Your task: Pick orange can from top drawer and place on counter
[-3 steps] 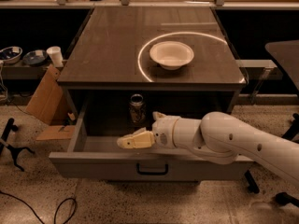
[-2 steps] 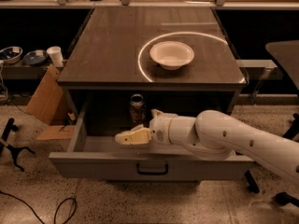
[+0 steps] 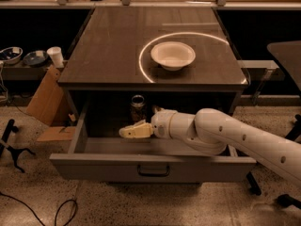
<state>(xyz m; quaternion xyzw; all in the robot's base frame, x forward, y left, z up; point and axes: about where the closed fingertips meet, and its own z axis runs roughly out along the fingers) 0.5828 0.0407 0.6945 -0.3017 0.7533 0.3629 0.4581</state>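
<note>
The top drawer is pulled out below the counter. The orange can stands upright at the back of the drawer, partly in shadow under the counter edge. My gripper reaches into the drawer from the right on a white arm; its pale fingers point left, lying just in front of and slightly left of the can, not touching it. Nothing is held.
A white bowl sits on the counter inside a bright ring reflection. A white paper cup and dishes stand on a low ledge at left. Cardboard leans beside the cabinet. Cables lie on the floor.
The gripper has shifted a little farther back inside the drawer, staying in front of the can. The can and bowl have not moved.
</note>
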